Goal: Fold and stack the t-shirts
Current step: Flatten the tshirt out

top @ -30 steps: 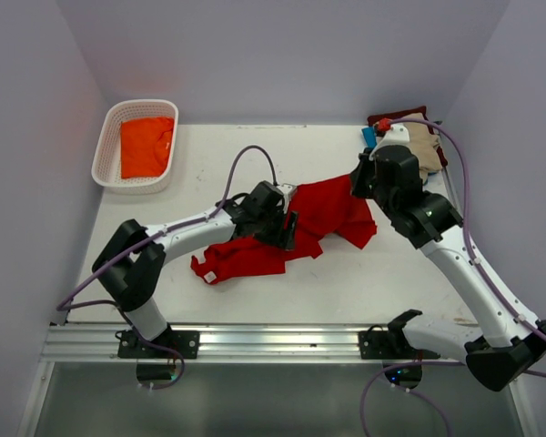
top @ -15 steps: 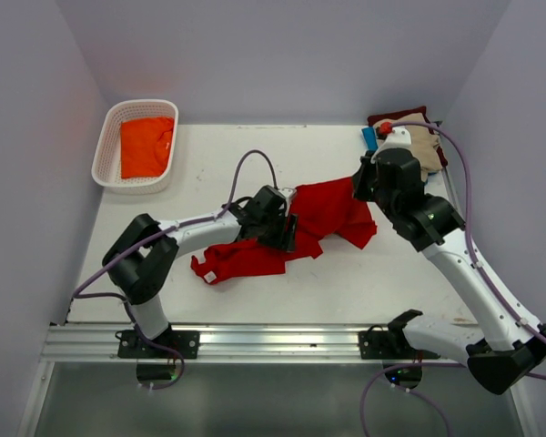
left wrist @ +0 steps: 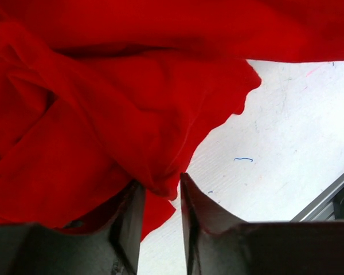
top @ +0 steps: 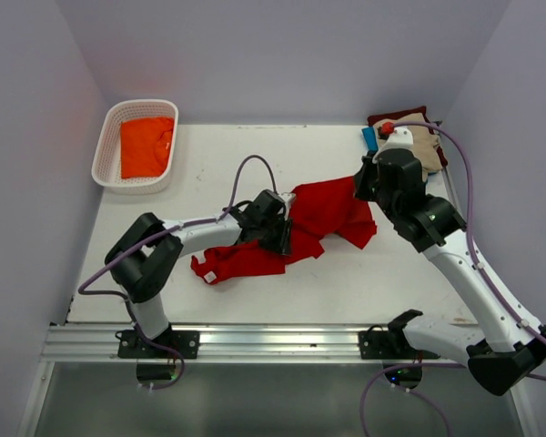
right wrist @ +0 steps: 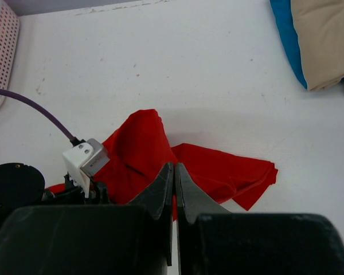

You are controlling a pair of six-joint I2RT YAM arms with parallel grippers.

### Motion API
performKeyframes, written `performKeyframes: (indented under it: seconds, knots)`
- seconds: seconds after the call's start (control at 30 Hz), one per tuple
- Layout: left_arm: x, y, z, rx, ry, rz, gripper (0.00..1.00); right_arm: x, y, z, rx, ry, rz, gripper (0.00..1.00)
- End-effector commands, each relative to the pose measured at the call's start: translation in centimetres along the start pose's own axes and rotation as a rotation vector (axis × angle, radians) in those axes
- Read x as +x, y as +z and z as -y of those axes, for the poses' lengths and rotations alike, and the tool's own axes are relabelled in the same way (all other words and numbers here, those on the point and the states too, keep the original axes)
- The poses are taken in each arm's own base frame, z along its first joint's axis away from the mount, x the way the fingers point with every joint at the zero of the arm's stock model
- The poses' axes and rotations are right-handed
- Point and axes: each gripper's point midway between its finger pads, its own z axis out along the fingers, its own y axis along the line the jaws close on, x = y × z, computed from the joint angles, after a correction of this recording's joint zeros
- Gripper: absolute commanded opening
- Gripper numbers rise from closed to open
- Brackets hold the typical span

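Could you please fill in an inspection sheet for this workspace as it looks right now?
Surface: white table, faint scuffs.
Job's things: red t-shirt crumpled mid-table; orange t-shirt folded in the white basket; beige t-shirt, maroon t-shirt, blue t-shirt piled far right.
Clutter: white basket, far left.
Grippers: left gripper jaws narrowly apart around a red fold, grip unclear; right gripper shut, nothing seen held.
Cables: purple cables along both arms.
Surroundings: plain walls; metal rail at near edge.

Robotics lab test cell, plain lilac enclosure walls [top: 282, 55], white work table [top: 209, 155], aluminium mounting rail [top: 273, 341], exposed purple cabling [top: 254, 157].
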Motion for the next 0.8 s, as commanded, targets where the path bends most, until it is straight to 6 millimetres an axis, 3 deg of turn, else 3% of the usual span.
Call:
performKeyframes:
  seconds: [0.0,0.13,0.17,0.23,0.33,0.43,0.47,0.53,0.57,0.6,0.67,0.7,0.77]
  knots:
    - [-0.6,0.6,-0.4,-0.011,-0.004,0.034,0.32,-0.8,-0.6,0.4,0.004,0.0,0.035,0.0]
    - [-0.8,0.6,-0.7,-0.025,-0.004,0.045,0.14,-0.7,-0.7,0.6,0.011,0.0,0.036,0.0]
    - [-1.0,0.3,-0.5,-0.022,-0.002,0.054,0.01,-0.7,-0.8,0.6,0.011,-0.001,0.036,0.0]
    - [-1.4,-0.3,-0.3,-0.021,-0.002,0.067,0.0,-0.7,-0.9,0.7,0.014,-0.002,0.039,0.0]
    - [-3.3,-3.4,0.7,-0.025,0.009,0.137,0.0,-0.6,-0.9,1.2,0.034,-0.008,0.041,0.0]
    - [-7.3,-9.9,2.1,-0.065,0.039,0.285,0.0,-0.6,-1.1,1.7,0.059,-0.011,0.046,0.0]
    - [-10.2,-14.6,3.8,-0.048,0.064,0.414,0.0,-0.6,-1.2,2.0,0.071,-0.013,0.049,0.0]
    - [-12.1,-19.9,3.1,-0.149,0.065,0.518,0.0,-0.9,-1.3,2.4,0.089,-0.009,0.062,0.0]
    - [-14.4,-25.2,4.6,-0.136,0.076,0.642,0.0,-1.1,-1.6,2.5,0.092,-0.006,0.071,0.0]
    - [-14.6,-27.7,3.6,-0.21,0.065,0.676,0.0,-1.2,-1.7,2.6,0.094,-0.004,0.078,0.0]
    - [-15.5,-32.5,4.0,-0.231,0.078,0.761,0.0,-1.7,-2.2,2.9,0.102,-0.008,0.097,0.0]
    - [-16.0,-35.9,4.3,-0.251,0.067,0.813,0.0,-2.2,-2.6,2.9,0.1,-0.004,0.115,0.0]
    - [-16.4,-39.8,4.8,-0.25,0.073,0.884,0.0,-3.1,-3.4,2.9,0.082,-0.015,0.146,0.0]
